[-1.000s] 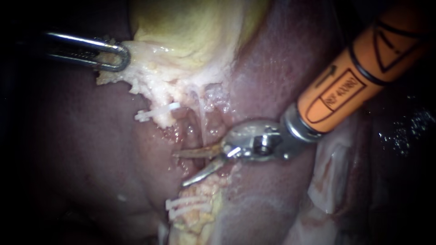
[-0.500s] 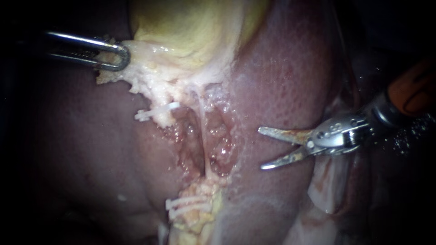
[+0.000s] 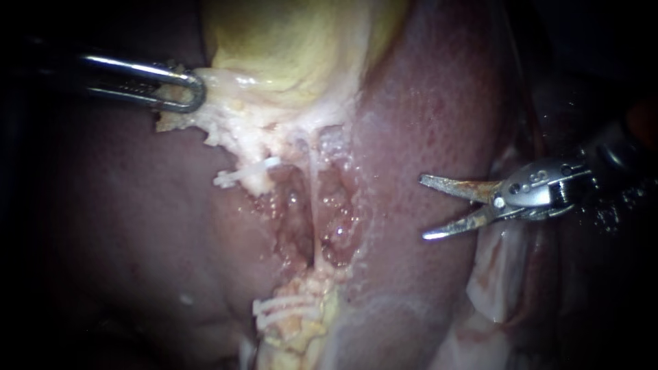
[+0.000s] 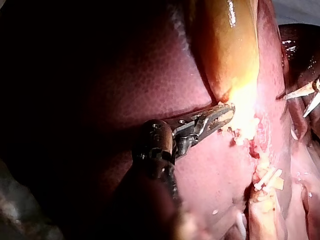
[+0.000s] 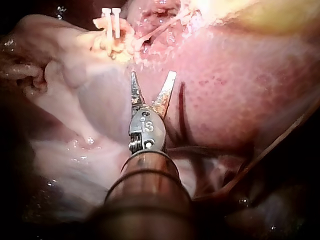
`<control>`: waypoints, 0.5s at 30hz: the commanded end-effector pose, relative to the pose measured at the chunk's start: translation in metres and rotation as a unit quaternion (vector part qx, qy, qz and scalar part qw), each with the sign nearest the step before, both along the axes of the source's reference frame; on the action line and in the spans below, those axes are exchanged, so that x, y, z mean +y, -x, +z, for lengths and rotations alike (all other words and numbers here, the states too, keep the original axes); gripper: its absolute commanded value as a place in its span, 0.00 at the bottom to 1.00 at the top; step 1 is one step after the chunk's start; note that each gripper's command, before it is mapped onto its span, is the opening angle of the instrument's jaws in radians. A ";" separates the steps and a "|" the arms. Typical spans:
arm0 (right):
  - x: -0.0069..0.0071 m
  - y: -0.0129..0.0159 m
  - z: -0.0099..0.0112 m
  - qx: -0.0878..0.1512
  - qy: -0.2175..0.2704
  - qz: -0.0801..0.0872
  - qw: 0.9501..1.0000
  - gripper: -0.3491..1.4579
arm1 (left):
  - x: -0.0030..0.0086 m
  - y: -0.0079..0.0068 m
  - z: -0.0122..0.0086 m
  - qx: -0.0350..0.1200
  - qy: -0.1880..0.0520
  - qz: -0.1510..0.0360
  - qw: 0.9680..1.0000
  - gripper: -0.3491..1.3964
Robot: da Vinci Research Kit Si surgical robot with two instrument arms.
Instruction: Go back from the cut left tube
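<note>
Cut left tube point(image 3: 252, 181), its pale stumps bearing white plastic clips point(image 3: 282, 308), lies centrally below the yellow gallbladder point(image 3: 295, 48), against the dark red liver point(image 3: 425, 123). Right instrument point(image 3: 423, 207), blades parted and empty, has withdrawn rightward over the liver; left instrument point(image 3: 192, 90) clenches pale fatty tissue point(image 3: 209, 122).

The gallbladder point(image 3: 295, 48) is cut off above. Left of it the left instrument's point(image 3: 195, 92) shaft is lost in darkness; far right, the right instrument's point(image 3: 423, 207) likewise.

Two instruments point(image 3: 188, 89) point(image 3: 423, 207), three clips point(image 3: 243, 171) point(image 3: 282, 303) point(image 3: 286, 317), one gallbladder point(image 3: 295, 48), one liver point(image 3: 439, 103).
</note>
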State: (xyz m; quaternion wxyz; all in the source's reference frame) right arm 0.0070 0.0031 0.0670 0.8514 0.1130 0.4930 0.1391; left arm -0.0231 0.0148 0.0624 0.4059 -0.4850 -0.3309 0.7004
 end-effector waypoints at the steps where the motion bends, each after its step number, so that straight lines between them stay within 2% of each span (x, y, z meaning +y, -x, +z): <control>1: 0.0000 0.0000 0.0000 0.000 0.000 0.000 1.000 0.99 | -0.0001 0.0003 0.0005 -0.001 0.002 0.000 1.000 0.00; 6: 0.0000 0.0000 0.0000 0.000 0.000 0.000 1.000 0.99 | -0.0006 0.0009 0.0020 0.001 -0.002 0.004 1.000 0.00; 12: 0.0000 0.0000 0.0000 0.000 0.000 0.000 1.000 0.99 | -0.0007 0.0010 0.0021 0.001 -0.002 0.005 1.000 0.00; 15: -0.0001 -0.0002 0.0000 0.005 -0.004 -0.006 1.000 0.99 | -0.0006 0.0010 0.0020 0.001 -0.002 0.005 1.000 0.00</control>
